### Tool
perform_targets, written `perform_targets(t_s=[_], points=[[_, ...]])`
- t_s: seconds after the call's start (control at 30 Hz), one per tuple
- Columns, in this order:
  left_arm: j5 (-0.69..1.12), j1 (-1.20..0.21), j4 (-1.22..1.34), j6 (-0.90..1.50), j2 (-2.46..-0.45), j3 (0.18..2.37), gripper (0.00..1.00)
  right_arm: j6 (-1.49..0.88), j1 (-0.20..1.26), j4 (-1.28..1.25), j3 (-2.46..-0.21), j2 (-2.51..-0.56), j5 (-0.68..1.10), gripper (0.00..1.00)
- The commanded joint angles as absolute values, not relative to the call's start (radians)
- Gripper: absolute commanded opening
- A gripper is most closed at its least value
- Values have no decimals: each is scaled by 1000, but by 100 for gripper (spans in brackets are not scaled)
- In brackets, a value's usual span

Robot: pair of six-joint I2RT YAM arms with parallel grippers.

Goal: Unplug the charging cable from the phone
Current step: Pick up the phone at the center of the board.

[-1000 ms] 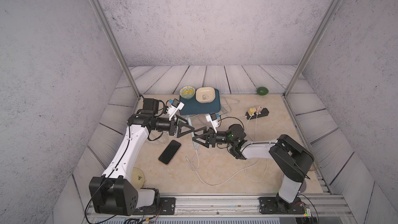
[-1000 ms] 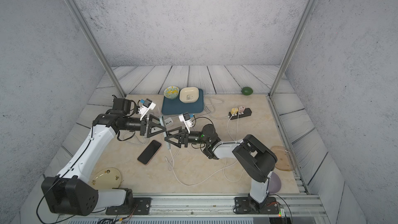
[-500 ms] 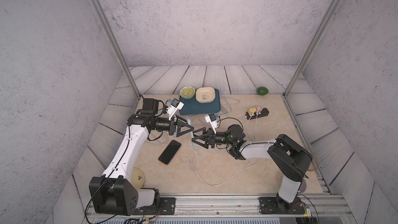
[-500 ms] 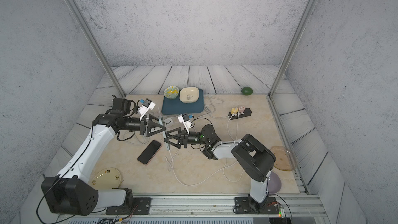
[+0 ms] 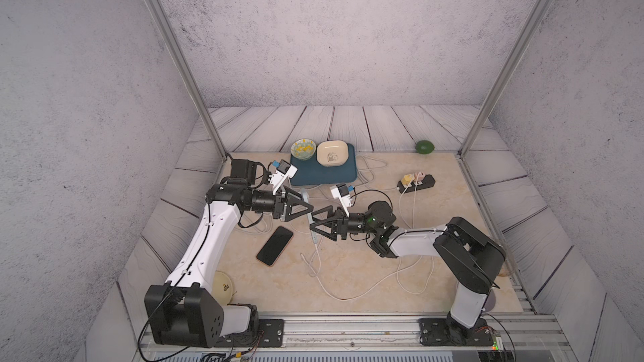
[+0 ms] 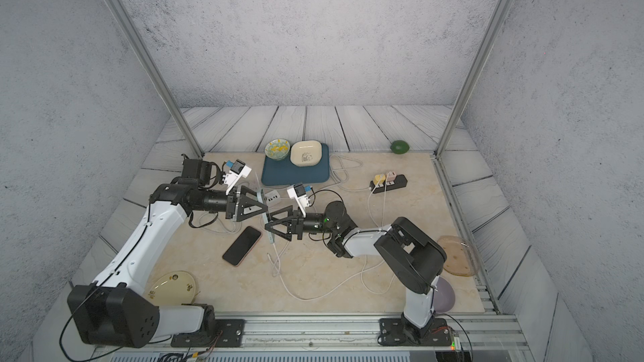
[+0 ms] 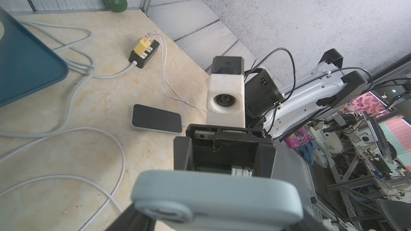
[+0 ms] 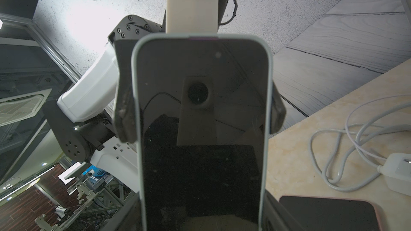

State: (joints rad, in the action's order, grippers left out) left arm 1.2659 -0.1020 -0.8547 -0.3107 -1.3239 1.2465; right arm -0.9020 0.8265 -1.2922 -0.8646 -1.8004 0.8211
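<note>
Phone (image 8: 202,118) held aloft, on end and near upright by my read, screen facing right gripper (image 5: 312,225). Left gripper (image 5: 310,207) clamped across its long edges, fingers (image 8: 124,112) on both sides. Right jaws flank the phone's lower part; gripping or slack, cannot tell. Charging cable (image 5: 317,254) hangs from the bottom end, so the pull should run down the long axis; right gripper sits nearer that end

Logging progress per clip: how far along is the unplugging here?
Done: the blue-cased phone is lifted, left gripper shut on its sides. In hand: right gripper sits at its lower half, grip unclear. Remaining: the white cable hangs from the phone's bottom end, apparently still plugged in.
</note>
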Motion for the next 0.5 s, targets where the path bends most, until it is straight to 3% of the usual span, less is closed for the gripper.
perform_targets(t_s=[0.0,0.2,0.47], points=[[1335,-98,-879,-340,-1319,1251,42,-823,827,-1206,-872,-1751,845,83],[1351,-96,-895,-358,-1319,1256,35,-756,818,-1143,-838,-1723,869,91],[1361,-86,-915,-386,-1319,1260,31,-767,818,-1191,-778,-1716,914,92]])
